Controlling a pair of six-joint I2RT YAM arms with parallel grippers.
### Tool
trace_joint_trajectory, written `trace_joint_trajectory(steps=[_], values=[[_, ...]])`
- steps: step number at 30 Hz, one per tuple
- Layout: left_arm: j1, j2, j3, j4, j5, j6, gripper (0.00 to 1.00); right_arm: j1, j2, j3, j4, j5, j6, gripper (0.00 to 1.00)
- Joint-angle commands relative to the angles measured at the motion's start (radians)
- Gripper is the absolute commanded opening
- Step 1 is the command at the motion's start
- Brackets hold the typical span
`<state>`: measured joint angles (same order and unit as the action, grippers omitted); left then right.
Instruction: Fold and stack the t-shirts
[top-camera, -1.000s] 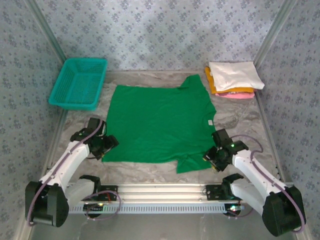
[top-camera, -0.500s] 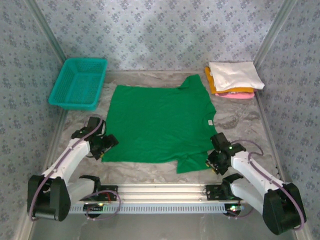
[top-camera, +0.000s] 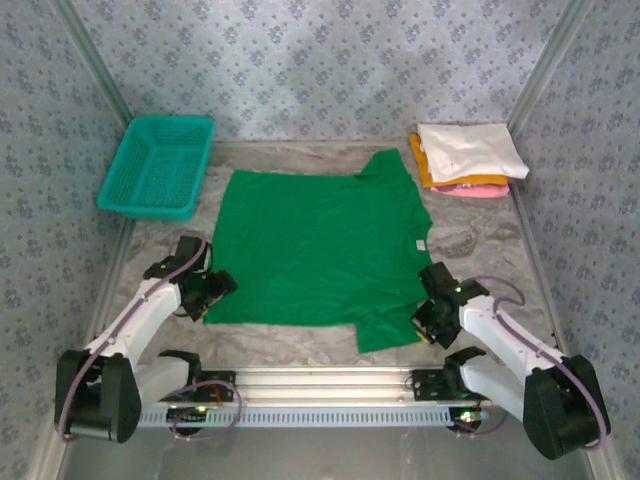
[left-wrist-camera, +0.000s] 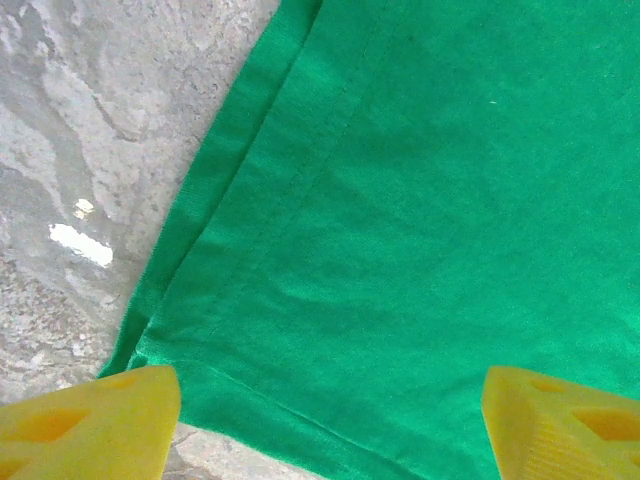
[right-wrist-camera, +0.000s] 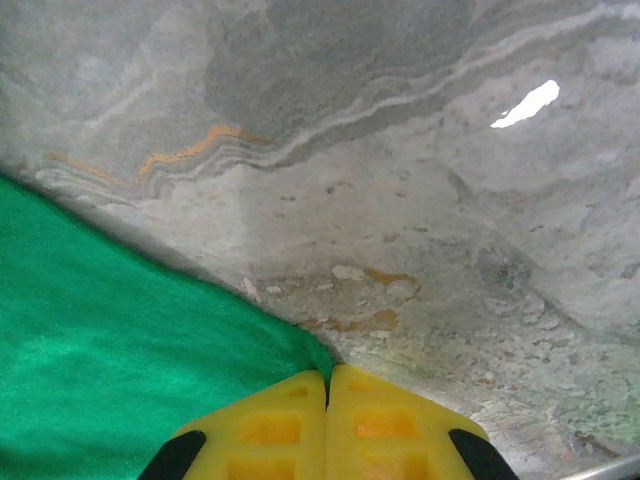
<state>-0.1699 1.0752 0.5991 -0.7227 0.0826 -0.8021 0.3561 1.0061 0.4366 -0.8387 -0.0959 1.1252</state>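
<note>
Grey marbled tabletop (top-camera: 470, 240). Bright green short-sleeved cloth t-shirt (top-camera: 320, 245) spread flat at centre. Right gripper (top-camera: 420, 325) clamped on its near right sleeve edge; left gripper (top-camera: 212, 292) fingers apart, astride near left hem corner. Folded white, orange-yellow, pink t-shirt stack (top-camera: 470, 155) far right; teal mesh basket (top-camera: 158, 165) far left.

patterned walls (top-camera: 300, 60), marbled grey tabletop (top-camera: 478, 250)

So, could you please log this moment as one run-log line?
green t-shirt: flat | left gripper: open over its hem corner | right gripper: shut on its sleeve | folded t-shirts: far right
</note>
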Motion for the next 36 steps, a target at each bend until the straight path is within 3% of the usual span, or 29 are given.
trace_joint_trajectory(steps=[1, 5, 11, 16, 24, 32, 36], values=[[0.007, -0.017, -0.009, -0.002, -0.002, -0.001, 0.80, 0.007, -0.005, -0.019, 0.163, -0.010, -0.027, 0.00], [0.028, -0.017, 0.004, -0.050, -0.011, -0.013, 0.81, -0.025, -0.121, 0.021, 0.046, 0.014, -0.039, 0.00], [0.103, 0.024, 0.050, -0.093, -0.017, 0.023, 0.86, -0.149, -0.228, 0.060, -0.044, -0.023, -0.108, 0.00], [0.129, 0.077, 0.045, -0.062, 0.031, 0.039, 0.82, -0.197, -0.211, 0.105, -0.029, -0.070, -0.150, 0.00], [0.119, 0.074, -0.060, -0.038, 0.089, -0.059, 0.76, -0.192, -0.153, 0.125, 0.072, -0.094, -0.169, 0.00], [0.107, 0.122, -0.069, -0.022, 0.029, -0.084, 0.75, -0.193, -0.131, 0.101, 0.132, -0.152, -0.171, 0.00], [0.106, 0.137, -0.076, -0.006, 0.002, -0.085, 0.66, -0.207, -0.141, 0.105, 0.112, -0.169, -0.206, 0.00]])
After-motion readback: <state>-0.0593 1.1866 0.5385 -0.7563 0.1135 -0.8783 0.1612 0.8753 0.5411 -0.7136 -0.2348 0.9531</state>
